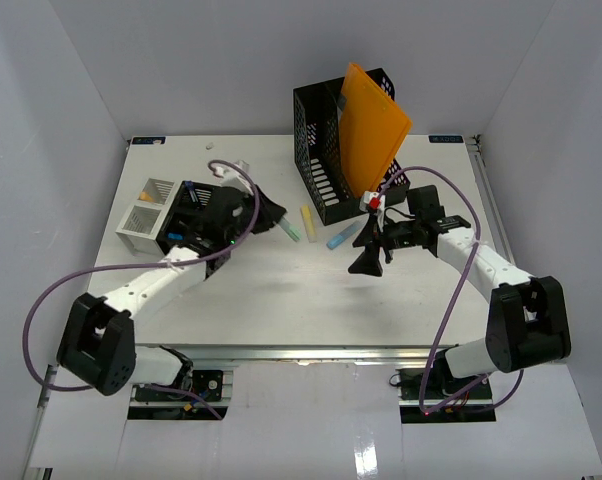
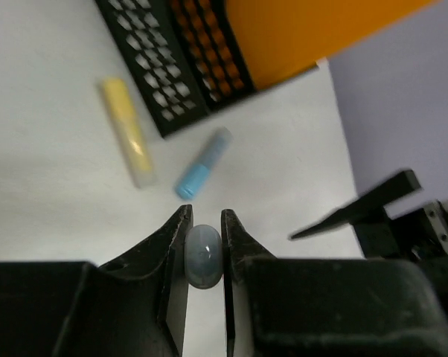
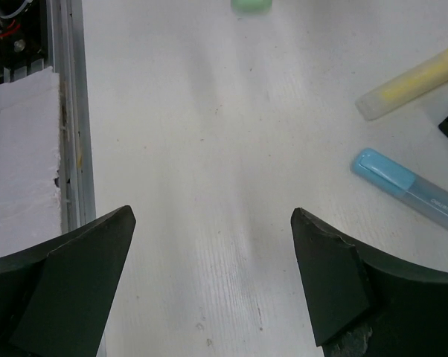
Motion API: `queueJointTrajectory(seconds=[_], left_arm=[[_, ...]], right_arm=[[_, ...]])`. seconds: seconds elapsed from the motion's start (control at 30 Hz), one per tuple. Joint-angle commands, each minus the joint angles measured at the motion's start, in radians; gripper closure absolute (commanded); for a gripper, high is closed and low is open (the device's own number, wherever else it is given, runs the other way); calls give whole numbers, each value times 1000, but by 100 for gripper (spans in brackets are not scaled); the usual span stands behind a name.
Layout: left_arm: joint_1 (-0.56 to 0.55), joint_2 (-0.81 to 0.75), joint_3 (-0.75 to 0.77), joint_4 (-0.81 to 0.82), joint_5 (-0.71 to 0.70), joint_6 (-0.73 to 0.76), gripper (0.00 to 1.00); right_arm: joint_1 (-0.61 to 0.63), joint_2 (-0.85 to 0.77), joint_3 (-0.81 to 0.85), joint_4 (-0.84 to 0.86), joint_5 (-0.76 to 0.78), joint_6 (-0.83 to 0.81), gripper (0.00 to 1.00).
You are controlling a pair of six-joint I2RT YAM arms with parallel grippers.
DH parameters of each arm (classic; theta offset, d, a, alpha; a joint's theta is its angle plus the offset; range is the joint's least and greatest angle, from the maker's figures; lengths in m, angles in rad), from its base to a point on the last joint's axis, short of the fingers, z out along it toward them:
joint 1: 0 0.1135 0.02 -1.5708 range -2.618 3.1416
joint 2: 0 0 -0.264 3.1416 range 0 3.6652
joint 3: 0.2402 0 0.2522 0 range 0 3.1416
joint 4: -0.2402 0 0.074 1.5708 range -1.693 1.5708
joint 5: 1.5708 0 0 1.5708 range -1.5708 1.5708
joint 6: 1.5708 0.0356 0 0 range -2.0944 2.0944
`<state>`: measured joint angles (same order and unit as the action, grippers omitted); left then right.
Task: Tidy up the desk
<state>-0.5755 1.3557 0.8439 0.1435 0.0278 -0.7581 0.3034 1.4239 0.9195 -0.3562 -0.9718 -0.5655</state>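
The white desk point(image 1: 281, 300) carries loose markers beside a black mesh file holder point(image 1: 316, 150). My left gripper point(image 1: 277, 216) point(image 2: 205, 213) is shut on the rounded end of a pale green marker point(image 2: 203, 256) point(image 1: 292, 233), seen end-on between its fingers. A yellow marker point(image 1: 308, 222) point(image 2: 127, 134) and a blue marker point(image 1: 339, 238) point(image 2: 202, 165) lie flat just beyond it. My right gripper point(image 1: 367, 262) point(image 3: 213, 223) hangs open over bare desk, nothing between its fingers; the yellow marker point(image 3: 410, 82) and the blue marker point(image 3: 402, 186) lie to its left.
An orange folder point(image 1: 374, 130) leans out of the file holder. A white slotted organizer box point(image 1: 146, 212) stands at the left, behind my left arm. The desk's metal front rail point(image 3: 71, 111) runs along the near edge.
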Motion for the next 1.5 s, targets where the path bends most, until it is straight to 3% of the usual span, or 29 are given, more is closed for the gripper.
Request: queueJointTrajectory(seconds=[0.0,0.17,0.33,0.43,1.03,1.2,1.33,1.47], left_arm=[[231,-108,143,-274,-98,286,100],[413,-54,286,-350,-209,478,100],[624,54,374,-306,-195,491,100],[688,117,420,-302,-176,473,100],[746,298,524,-234,-229,526,99],[746,272,444,-189,-226,513,66],[749,233,383,-177,-217,476,33],[749,171,345,-190,-164,431,22]], right_arm=[[-43,-53,-12,-63,-70,-137,8],[-49,-40,-3,-107,0,-208,8],[-49,-50,-2,-119,39,-239,9],[-49,-57,-5,-119,51,-247,9],[-53,-33,-5,-119,62,-250,10],[-56,-17,-6,-97,74,-207,10],[-58,-14,-20,-19,99,-88,10],[-58,-9,-37,62,135,29,10]])
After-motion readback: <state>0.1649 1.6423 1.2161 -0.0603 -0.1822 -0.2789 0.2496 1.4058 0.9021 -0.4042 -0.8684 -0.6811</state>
